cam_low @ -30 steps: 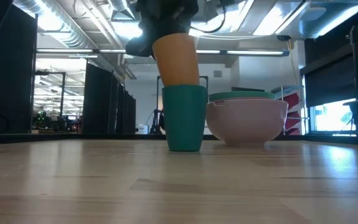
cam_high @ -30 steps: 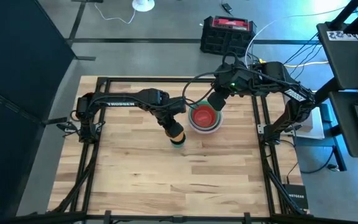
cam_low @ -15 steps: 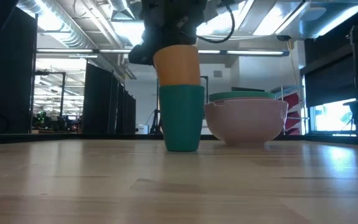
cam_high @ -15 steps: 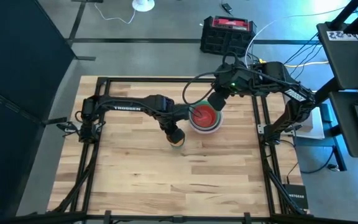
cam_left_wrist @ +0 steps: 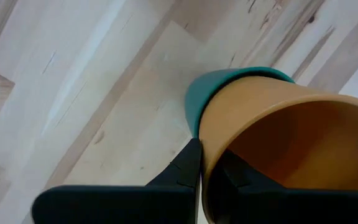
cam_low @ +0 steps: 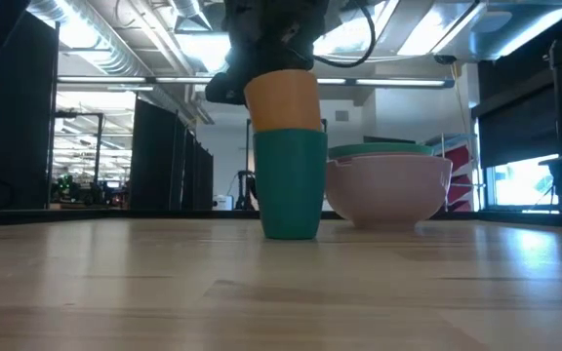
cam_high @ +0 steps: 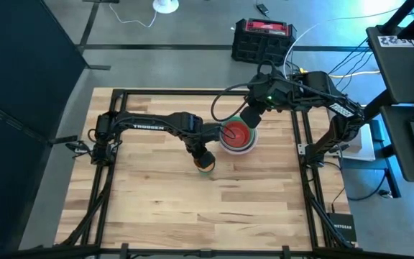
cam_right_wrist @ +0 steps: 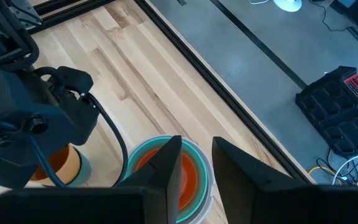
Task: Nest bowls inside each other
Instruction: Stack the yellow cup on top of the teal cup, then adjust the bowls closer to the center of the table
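A stack of nested bowls (cam_high: 236, 135) stands right of the table's middle. The red one is innermost, with green, pink (cam_low: 388, 187) and white around it. Left of the stack a teal cup (cam_low: 290, 185) stands on its base on the wood. An orange cup (cam_low: 283, 99) sits partly down inside it. My left gripper (cam_high: 204, 160) is shut on the orange cup from above. My right gripper (cam_right_wrist: 191, 163) hangs open above the far side of the bowl stack, with nothing between its fingers. My left gripper pinches the orange cup's rim wall (cam_left_wrist: 209, 163), one finger (cam_left_wrist: 190, 167) outside the cup and one (cam_left_wrist: 232, 179) inside it. The fingers come from above, pointing steeply down. The orange cup stands nearly upright, its lower part inside the teal cup.
Bare wood lies over the near half of the table (cam_high: 192, 208) and its left side. A black frame rail (cam_high: 299, 144) runs along the table's edges. A black and red crate (cam_high: 263, 37) sits on the floor beyond the far edge.
My left gripper has gone down with the orange cup. The cup has sunk deeper into the teal cup and has straightened from a slight tilt to nearly upright. The teal cup has stayed on the table.
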Controlling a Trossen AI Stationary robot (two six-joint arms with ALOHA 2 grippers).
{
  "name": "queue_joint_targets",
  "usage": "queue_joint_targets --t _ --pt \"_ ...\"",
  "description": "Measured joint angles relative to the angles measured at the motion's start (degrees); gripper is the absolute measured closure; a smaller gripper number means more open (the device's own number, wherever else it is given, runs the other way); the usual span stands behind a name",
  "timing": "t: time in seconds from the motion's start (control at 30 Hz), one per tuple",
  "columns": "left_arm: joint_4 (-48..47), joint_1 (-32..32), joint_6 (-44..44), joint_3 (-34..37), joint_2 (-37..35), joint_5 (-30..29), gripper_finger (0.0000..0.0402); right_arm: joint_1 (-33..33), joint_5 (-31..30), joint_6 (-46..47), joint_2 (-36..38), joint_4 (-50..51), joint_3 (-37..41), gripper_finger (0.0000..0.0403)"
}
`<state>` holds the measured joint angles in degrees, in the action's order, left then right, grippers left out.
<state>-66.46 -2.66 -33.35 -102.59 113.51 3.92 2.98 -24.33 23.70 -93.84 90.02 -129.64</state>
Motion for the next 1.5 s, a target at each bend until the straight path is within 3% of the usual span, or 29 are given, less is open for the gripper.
queue_joint_targets --t 0.97,1.5 --pt "1.5 0.0 3.2 0.0 0.0 0.9 0.0402 0.0 0.4 -0.2 0.0 0.0 0.0 0.0329" --pt "2.3 0.0 3.4 0.0 0.0 1.0 0.0322 0.0 0.9 -0.2 0.0 0.0 0.0 0.0329"
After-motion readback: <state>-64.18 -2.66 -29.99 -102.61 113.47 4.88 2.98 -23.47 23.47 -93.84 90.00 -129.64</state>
